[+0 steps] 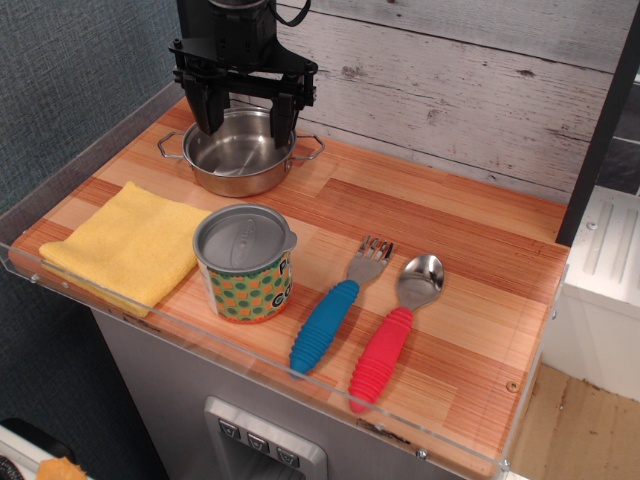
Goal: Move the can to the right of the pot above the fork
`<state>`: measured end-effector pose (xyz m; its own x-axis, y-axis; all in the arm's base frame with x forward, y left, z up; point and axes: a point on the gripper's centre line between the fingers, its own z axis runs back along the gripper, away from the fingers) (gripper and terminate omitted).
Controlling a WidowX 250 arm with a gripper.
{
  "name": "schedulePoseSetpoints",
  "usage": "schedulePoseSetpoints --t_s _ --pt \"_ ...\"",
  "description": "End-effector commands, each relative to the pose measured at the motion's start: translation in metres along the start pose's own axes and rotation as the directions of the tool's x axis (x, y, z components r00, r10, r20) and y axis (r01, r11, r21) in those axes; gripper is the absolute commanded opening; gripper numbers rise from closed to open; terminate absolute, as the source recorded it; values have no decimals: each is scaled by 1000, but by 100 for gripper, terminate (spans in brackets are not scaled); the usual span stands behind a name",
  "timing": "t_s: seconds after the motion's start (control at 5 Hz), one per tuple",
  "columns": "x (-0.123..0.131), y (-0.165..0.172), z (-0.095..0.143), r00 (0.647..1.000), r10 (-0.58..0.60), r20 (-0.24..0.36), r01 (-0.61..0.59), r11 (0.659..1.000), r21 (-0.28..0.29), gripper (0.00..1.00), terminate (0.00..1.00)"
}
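The can [245,262] stands upright near the table's front edge, with a grey lid and a yellow-orange label with green dots. The steel pot [240,152] sits at the back left, empty, with two small loop handles. The fork [337,308] with a blue ribbed handle lies to the right of the can, tines pointing away. My gripper [243,118] hangs over the pot, its two black fingers [209,110] spread apart and empty, well behind the can.
A folded yellow cloth [130,245] lies left of the can. A spoon [394,335] with a red handle lies right of the fork. A clear raised rim [260,355] runs along the table's front and sides. A wooden plank wall [450,90] stands behind.
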<state>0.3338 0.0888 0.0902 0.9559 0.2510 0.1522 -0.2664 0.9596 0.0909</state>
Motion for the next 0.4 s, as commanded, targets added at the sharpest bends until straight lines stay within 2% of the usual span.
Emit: schedulePoseSetpoints --t_s 0.0,0.2 --pt "0 0 0 1000 0 0 0 1000 0 100 0" --pt "-23 9 10 998 -40 -46 40 999 -4 100 0"
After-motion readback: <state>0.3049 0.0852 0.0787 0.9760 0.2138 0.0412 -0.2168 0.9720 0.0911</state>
